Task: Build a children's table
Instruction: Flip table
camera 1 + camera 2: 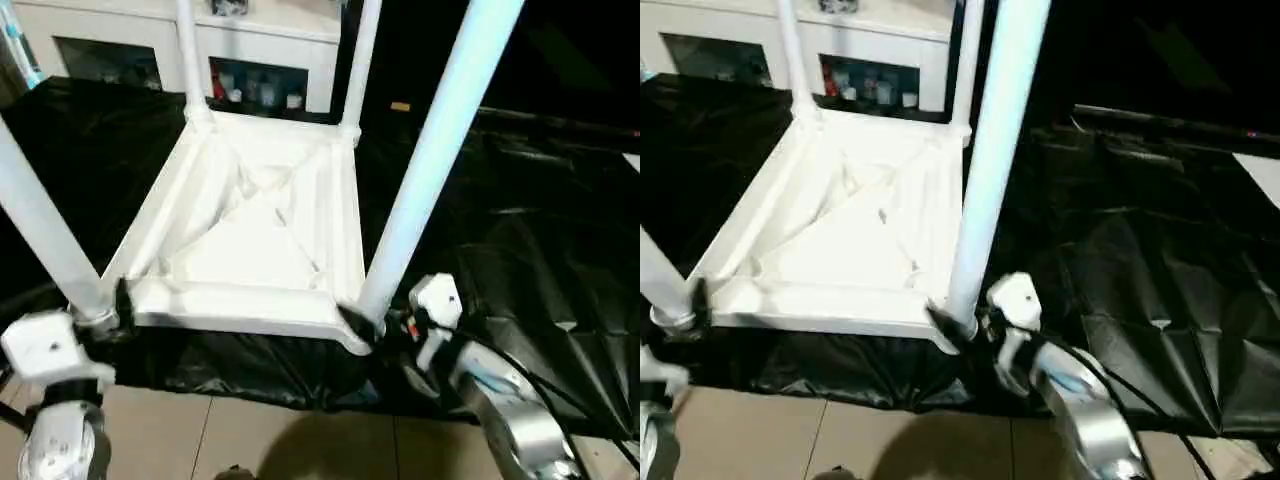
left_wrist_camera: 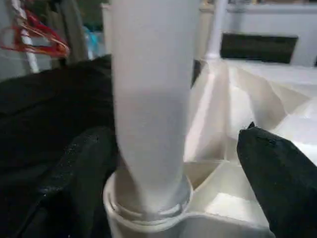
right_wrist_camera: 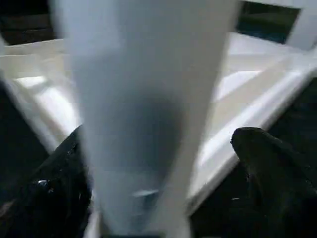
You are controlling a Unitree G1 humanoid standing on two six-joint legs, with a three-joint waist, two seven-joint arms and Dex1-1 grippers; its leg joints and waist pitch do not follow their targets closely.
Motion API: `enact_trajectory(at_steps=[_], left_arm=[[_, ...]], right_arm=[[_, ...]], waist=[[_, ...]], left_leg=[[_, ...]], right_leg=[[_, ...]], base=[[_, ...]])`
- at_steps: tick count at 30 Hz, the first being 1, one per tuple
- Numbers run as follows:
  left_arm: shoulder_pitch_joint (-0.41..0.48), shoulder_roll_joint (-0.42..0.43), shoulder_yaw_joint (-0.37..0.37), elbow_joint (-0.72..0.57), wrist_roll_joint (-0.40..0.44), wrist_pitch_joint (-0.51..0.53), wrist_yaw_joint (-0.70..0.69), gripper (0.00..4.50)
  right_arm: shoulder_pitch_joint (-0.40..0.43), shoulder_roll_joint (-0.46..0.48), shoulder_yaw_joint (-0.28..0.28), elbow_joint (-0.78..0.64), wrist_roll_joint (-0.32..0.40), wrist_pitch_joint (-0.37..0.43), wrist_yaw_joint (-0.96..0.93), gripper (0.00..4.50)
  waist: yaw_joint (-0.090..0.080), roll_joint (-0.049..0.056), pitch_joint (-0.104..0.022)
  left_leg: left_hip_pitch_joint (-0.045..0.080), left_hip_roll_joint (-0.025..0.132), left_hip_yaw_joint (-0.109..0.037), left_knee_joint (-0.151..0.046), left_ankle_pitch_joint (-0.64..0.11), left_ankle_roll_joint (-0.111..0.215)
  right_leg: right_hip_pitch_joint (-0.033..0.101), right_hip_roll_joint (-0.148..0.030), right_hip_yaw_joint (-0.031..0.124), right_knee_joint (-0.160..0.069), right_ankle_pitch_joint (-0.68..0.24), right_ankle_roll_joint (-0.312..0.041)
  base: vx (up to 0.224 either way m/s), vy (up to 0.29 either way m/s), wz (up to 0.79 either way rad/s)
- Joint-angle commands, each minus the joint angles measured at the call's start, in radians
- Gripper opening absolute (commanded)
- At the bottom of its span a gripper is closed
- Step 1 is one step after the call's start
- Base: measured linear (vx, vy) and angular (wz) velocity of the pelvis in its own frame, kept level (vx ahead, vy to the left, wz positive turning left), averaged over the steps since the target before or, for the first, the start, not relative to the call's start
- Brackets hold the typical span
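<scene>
The children's table lies upside down on a black sheet, its white ribbed underside [image 1: 250, 240] facing up with four white legs standing in the corner sockets. My left gripper [image 1: 97, 312] is open around the base of the near left leg [image 1: 40, 230]; in the left wrist view that leg [image 2: 151, 124] stands between the black fingers [image 2: 84, 178], close to one and apart from the other. My right gripper [image 1: 375, 320] is open around the base of the near right leg [image 1: 430, 160], which rises between its fingers [image 3: 267, 168]. The two far legs [image 1: 190, 60] stand by the cabinet.
A white cabinet with glass doors [image 1: 250, 60] stands right behind the table. The crumpled black sheet [image 1: 520, 220] spreads wide to the right. Tiled floor [image 1: 300, 440] begins at the sheet's near edge. Red cables [image 2: 39, 34] hang off to the table's left.
</scene>
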Motion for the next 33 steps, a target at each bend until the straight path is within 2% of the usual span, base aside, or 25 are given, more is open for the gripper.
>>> enact_trajectory(at_steps=[1,3,4,5,6,7,8,9,11,12,13,15,17,18,19,21,23,24,25,26,28,31,33], left_arm=[[-0.028,0.029,-0.015,0.050,0.020,0.039,-0.017,4.50],[-0.045,0.044,-0.014,0.077,0.026,0.031,-0.019,4.50],[-0.070,0.058,-0.015,0.104,0.010,0.033,-0.032,4.50],[-0.088,0.061,-0.013,0.118,-0.008,0.036,-0.038,4.50],[-0.097,0.062,-0.011,0.124,-0.019,0.040,-0.042,4.32],[-0.104,0.062,-0.013,0.128,-0.021,0.045,-0.043,4.32],[-0.113,0.063,-0.017,0.135,-0.019,0.045,-0.041,4.22],[-0.120,0.062,-0.021,0.139,-0.021,0.045,-0.043,4.11],[-0.123,0.061,-0.028,0.139,-0.015,0.050,-0.040,4.03],[-0.122,0.056,-0.035,0.136,-0.026,0.056,-0.048,3.75],[-0.122,0.052,-0.040,0.134,-0.034,0.059,-0.054,3.75],[-0.108,0.041,-0.058,0.121,-0.033,0.066,-0.058,3.66],[-0.101,0.035,-0.065,0.116,-0.035,0.068,-0.058,3.38],[-0.084,0.019,-0.073,0.107,-0.038,0.072,-0.051,3.29],[-0.076,0.012,-0.075,0.103,-0.036,0.071,-0.044,3.15],[-0.063,-0.002,-0.074,0.091,-0.037,0.074,-0.029,3.07],[-0.051,-0.012,-0.077,0.078,-0.043,0.077,-0.026,2.91],[-0.048,-0.015,-0.079,0.074,-0.045,0.077,-0.026,2.78],[-0.042,-0.024,-0.084,0.060,-0.055,0.081,-0.026,2.76],[-0.042,-0.024,-0.084,0.060,-0.055,0.081,-0.026,2.76],[-0.042,-0.030,-0.088,0.053,-0.065,0.082,-0.028,2.73],[-0.057,-0.040,-0.084,0.047,-0.097,0.092,-0.035,2.67],[-0.061,-0.044,-0.083,0.044,-0.109,0.100,-0.038,2.67]], right_arm=[[-0.018,-0.002,-0.059,0.037,0.009,-0.004,-0.040,4.23],[-0.025,0.000,-0.075,0.047,0.020,-0.003,-0.048,4.23],[-0.032,0.000,-0.090,0.064,0.025,-0.008,-0.059,4.05],[-0.035,-0.003,-0.097,0.075,0.027,-0.014,-0.062,3.93],[-0.035,-0.004,-0.100,0.080,0.029,-0.017,-0.064,3.84],[-0.034,-0.006,-0.104,0.082,0.033,-0.017,-0.064,3.84],[-0.033,-0.009,-0.108,0.086,0.035,-0.020,-0.065,3.80],[-0.032,-0.012,-0.113,0.090,0.036,-0.023,-0.064,3.61],[-0.031,-0.016,-0.119,0.093,0.038,-0.023,-0.064,3.50],[-0.031,-0.018,-0.129,0.098,0.041,-0.022,-0.065,3.37],[-0.032,-0.020,-0.136,0.101,0.044,-0.022,-0.065,3.37],[-0.032,-0.027,-0.148,0.105,0.047,-0.014,-0.067,3.17],[-0.031,-0.031,-0.150,0.105,0.052,-0.008,-0.064,2.98],[-0.018,-0.042,-0.147,0.081,0.071,0.007,-0.034,2.96],[-0.008,-0.045,-0.147,0.063,0.087,0.019,-0.017,3.15],[0.016,-0.060,-0.139,0.026,0.094,0.031,0.007,3.22],[0.044,-0.078,-0.133,-0.011,0.109,0.044,0.038,3.31],[0.053,-0.084,-0.133,-0.020,0.116,0.048,0.049,3.56],[0.094,-0.118,-0.138,-0.070,0.136,0.062,0.088,3.64],[0.095,-0.119,-0.139,-0.071,0.137,0.062,0.089,3.64],[0.138,-0.162,-0.151,-0.118,0.152,0.071,0.121,3.68],[0.188,-0.229,-0.195,-0.173,0.191,0.099,0.168,4.05],[0.198,-0.246,-0.207,-0.188,0.210,0.115,0.188,4.06]], waist=[[0.000,0.020,-0.034],[0.001,0.018,-0.034],[0.001,0.012,-0.033],[0.002,0.013,-0.033],[0.004,0.016,-0.034],[0.003,0.010,-0.034],[0.004,0.012,-0.033],[0.004,0.009,-0.034],[0.003,0.007,-0.036],[0.003,0.007,-0.036],[0.003,0.007,-0.036],[0.006,0.006,-0.034],[0.009,0.006,-0.033],[0.010,0.002,-0.032],[0.011,0.003,-0.032],[0.016,0.003,-0.032],[0.022,-0.001,-0.031],[0.022,-0.002,-0.031],[0.022,-0.004,-0.030],[0.026,-0.005,-0.030],[0.026,-0.008,-0.030],[0.026,-0.010,-0.027],[0.026,-0.009,-0.025]], left_leg=[[0.017,0.105,-0.053,-0.091,-0.222,-0.014],[0.018,0.105,-0.055,-0.092,-0.235,-0.016],[0.017,0.107,-0.053,-0.093,-0.235,-0.017],[0.019,0.105,-0.053,-0.093,-0.235,-0.016],[0.021,0.104,-0.052,-0.092,-0.241,-0.019],[0.019,0.105,-0.052,-0.092,-0.240,-0.020],[0.017,0.107,-0.053,-0.093,-0.241,-0.021],[0.017,0.106,-0.053,-0.092,-0.235,-0.019],[0.015,0.106,-0.051,-0.091,-0.216,-0.012],[0.016,0.106,-0.051,-0.090,-0.208,-0.006],[0.016,0.107,-0.050,-0.090,-0.207,-0.003],[0.017,0.106,-0.049,-0.089,-0.216,-0.004],[0.016,0.107,-0.049,-0.090,-0.223,-0.006],[0.016,0.107,-0.049,-0.090,-0.225,-0.003],[0.015,0.107,-0.049,-0.089,-0.226,0.000],[0.015,0.109,-0.050,-0.090,-0.224,0.005],[0.014,0.108,-0.049,-0.089,-0.223,0.012],[0.014,0.108,-0.049,-0.089,-0.224,0.018],[0.013,0.107,-0.049,-0.089,-0.222,0.018],[0.013,0.108,-0.048,-0.087,-0.221,0.023],[0.013,0.107,-0.049,-0.087,-0.214,0.029],[0.012,0.105,-0.049,-0.087,-0.221,0.033],[0.012,0.104,-0.049,-0.086,-0.232,0.035]], right_leg=[[0.009,-0.151,0.087,-0.071,-0.060,-0.114],[0.009,-0.150,0.087,-0.072,-0.080,-0.109],[0.010,-0.152,0.088,-0.073,-0.080,-0.113],[0.008,-0.152,0.088,-0.073,-0.086,-0.114],[0.007,-0.154,0.088,-0.074,-0.101,-0.119],[0.008,-0.153,0.088,-0.073,-0.103,-0.120],[0.010,-0.155,0.088,-0.074,-0.103,-0.122],[0.010,-0.154,0.088,-0.072,-0.097,-0.122],[0.012,-0.154,0.088,-0.070,-0.073,-0.125],[0.011,-0.154,0.088,-0.069,-0.063,-0.126],[0.011,-0.155,0.087,-0.069,-0.066,-0.129],[0.010,-0.155,0.088,-0.072,-0.090,-0.130],[0.010,-0.155,0.088,-0.075,-0.115,-0.127],[0.011,-0.155,0.088,-0.076,-0.130,-0.124],[0.012,-0.157,0.088,-0.078,-0.136,-0.123],[0.012,-0.153,0.089,-0.080,-0.135,-0.107],[0.013,-0.154,0.088,-0.082,-0.136,-0.099],[0.013,-0.156,0.089,-0.083,-0.146,-0.099],[0.012,-0.154,0.088,-0.084,-0.153,-0.097],[0.013,-0.154,0.089,-0.087,-0.157,-0.088],[0.013,-0.151,0.088,-0.086,-0.158,-0.082],[0.012,-0.151,0.087,-0.092,-0.189,-0.071],[0.012,-0.152,0.087,-0.096,-0.221,-0.066]], base=[[0.000,0.000,0.00],[0.000,0.000,0.00],[0.000,0.000,0.00],[0.000,0.000,0.00],[0.000,0.000,0.00],[0.000,0.000,0.00],[0.000,0.000,0.00],[0.000,0.000,0.00],[0.000,0.000,0.00],[0.000,0.000,0.00],[0.000,0.000,0.00],[0.000,0.000,0.00],[0.000,0.000,0.00],[0.000,0.000,0.00],[0.000,0.000,0.00],[0.000,0.000,0.00],[0.000,0.000,0.00],[0.000,0.000,0.00],[0.000,0.000,0.00],[0.000,0.000,0.00],[0.000,0.000,0.00],[0.000,0.000,0.00],[0.000,0.000,0.00]])
